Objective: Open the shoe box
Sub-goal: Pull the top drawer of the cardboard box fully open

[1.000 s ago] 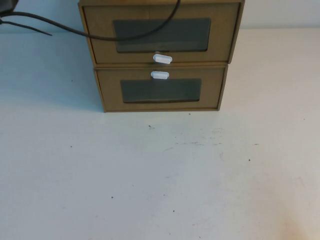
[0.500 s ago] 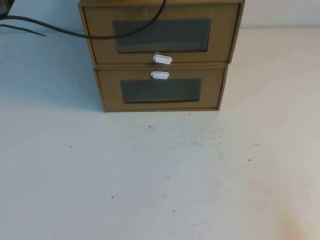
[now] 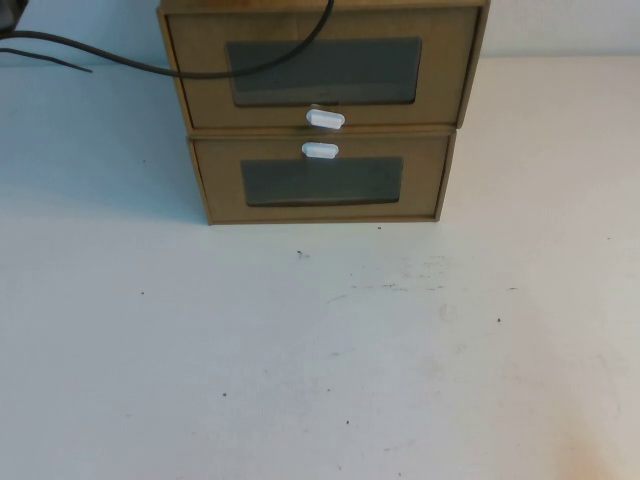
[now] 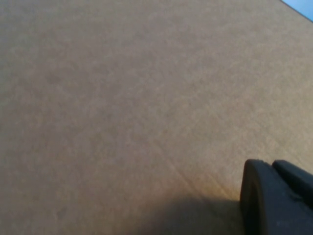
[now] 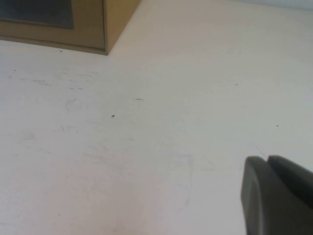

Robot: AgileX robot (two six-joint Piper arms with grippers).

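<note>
Since a second before, only the black cable (image 3: 110, 50) had shifted: its loop over the upper shoe box (image 3: 320, 65) lay further left.

One right gripper (image 5: 274, 196) hung clenched on nothing above the bare white table (image 3: 320, 350), with the near right corner of the lower shoe box (image 3: 320, 180) just beyond it. One left gripper (image 4: 274, 198) sat close over a plain brown cardboard face; whether it was clenched or released could not be told, nor whether it touched the cardboard. Neither gripper showed in the high view.

Two shoe boxes stood stacked at the far centre of the table, the upper one resting squarely on the lower, both with their fronts closed flush. Each front carried one dark window, two in all, and one small white handle: the upper handle (image 3: 325, 118) at the bottom edge of its front, the lower handle (image 3: 320, 150) at the top edge of its own, the pair nearly touching. The cable ran in from the far left and crossed the upper window; a second, thinner strand (image 3: 60, 63) lay beside it.
</note>
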